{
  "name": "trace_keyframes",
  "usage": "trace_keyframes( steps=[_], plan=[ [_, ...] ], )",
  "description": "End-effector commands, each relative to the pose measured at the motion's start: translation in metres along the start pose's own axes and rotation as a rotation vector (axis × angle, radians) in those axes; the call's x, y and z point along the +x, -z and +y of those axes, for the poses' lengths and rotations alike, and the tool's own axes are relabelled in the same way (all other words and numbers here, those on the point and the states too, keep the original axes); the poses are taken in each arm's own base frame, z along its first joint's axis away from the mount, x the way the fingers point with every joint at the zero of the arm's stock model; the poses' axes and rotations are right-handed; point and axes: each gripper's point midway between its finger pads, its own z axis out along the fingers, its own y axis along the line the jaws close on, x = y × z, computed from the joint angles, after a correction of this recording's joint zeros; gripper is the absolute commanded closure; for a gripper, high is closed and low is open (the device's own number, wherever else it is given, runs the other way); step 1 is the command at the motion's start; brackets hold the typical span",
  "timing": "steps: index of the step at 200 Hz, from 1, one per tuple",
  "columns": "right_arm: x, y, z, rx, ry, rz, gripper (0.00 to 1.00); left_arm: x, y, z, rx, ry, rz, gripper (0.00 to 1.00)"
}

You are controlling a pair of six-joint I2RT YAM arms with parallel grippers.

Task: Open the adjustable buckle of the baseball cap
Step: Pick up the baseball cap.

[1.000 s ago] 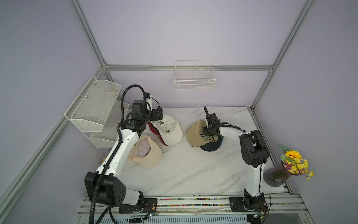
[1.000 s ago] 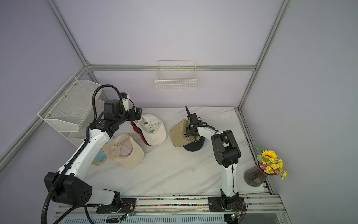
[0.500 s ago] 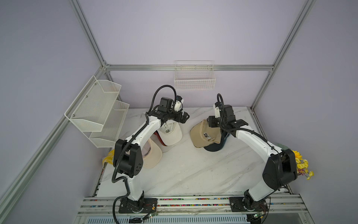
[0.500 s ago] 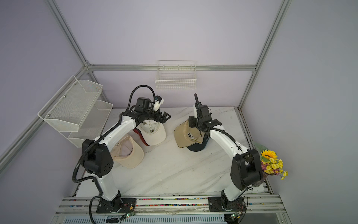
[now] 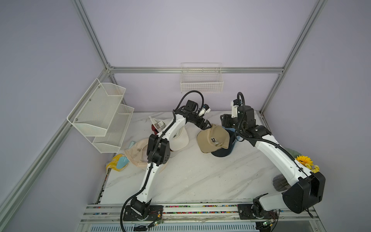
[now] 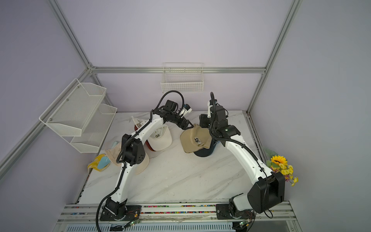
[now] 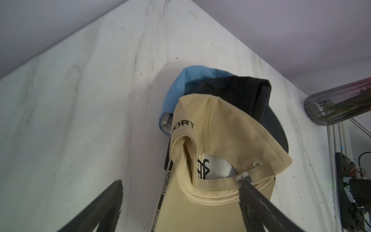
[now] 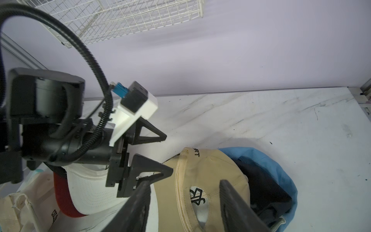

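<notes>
In both top views we see the tan cap (image 5: 212, 137) (image 6: 195, 138) on the table (image 5: 190, 176), lying over a dark cap (image 5: 221, 153); the vase (image 5: 280, 182) holds sunflowers (image 5: 303, 160); a wire basket (image 5: 201, 84) hangs on the back wall (image 5: 156, 90); from the left wrist, the left gripper (image 7: 180, 180) stands spread, one fingertip (image 7: 244, 178) at the cap's back strap (image 7: 216, 183); from the right wrist, the right gripper (image 8: 185, 182) is spread above the cap.

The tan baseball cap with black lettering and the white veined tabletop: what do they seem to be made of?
The tan baseball cap looks like matte woven cotton fabric: stitched seams, soft folds, visible weave on the strap. The white veined tabletop looks like marble or a marble-print laminate, smooth with grey veins; which one cannot be told.
</notes>
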Motion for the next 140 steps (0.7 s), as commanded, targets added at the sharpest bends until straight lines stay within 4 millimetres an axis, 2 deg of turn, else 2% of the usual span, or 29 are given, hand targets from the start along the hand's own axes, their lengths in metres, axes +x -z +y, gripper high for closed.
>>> trace_keyframes(
  steps=[1,21,49,88,115,136,140],
  plan=[
    [0.009,0.001,-0.005,0.016,-0.006,0.023,0.42,-0.014,0.008,-0.014,0.040,-0.043,-0.027,0.17],
    [0.011,0.000,-0.003,0.000,-0.008,0.028,0.42,-0.009,-0.004,-0.006,0.037,-0.028,-0.018,0.28],
    [0.011,0.002,-0.002,-0.004,-0.004,0.023,0.42,0.002,-0.019,0.002,0.044,-0.011,-0.003,0.47],
    [0.008,0.006,-0.002,-0.005,-0.001,0.012,0.42,0.005,-0.026,-0.008,0.128,0.012,-0.010,0.79],
    [0.002,0.011,-0.001,-0.009,-0.002,-0.004,0.42,-0.004,-0.013,-0.021,0.139,0.000,-0.024,1.00],
    [0.002,0.012,-0.001,-0.006,-0.005,-0.006,0.42,-0.019,0.012,-0.030,0.100,-0.018,-0.048,1.00],
    [-0.006,0.022,0.000,-0.014,-0.007,-0.032,0.42,-0.022,0.017,-0.033,0.094,-0.022,-0.051,1.00]
  ],
)
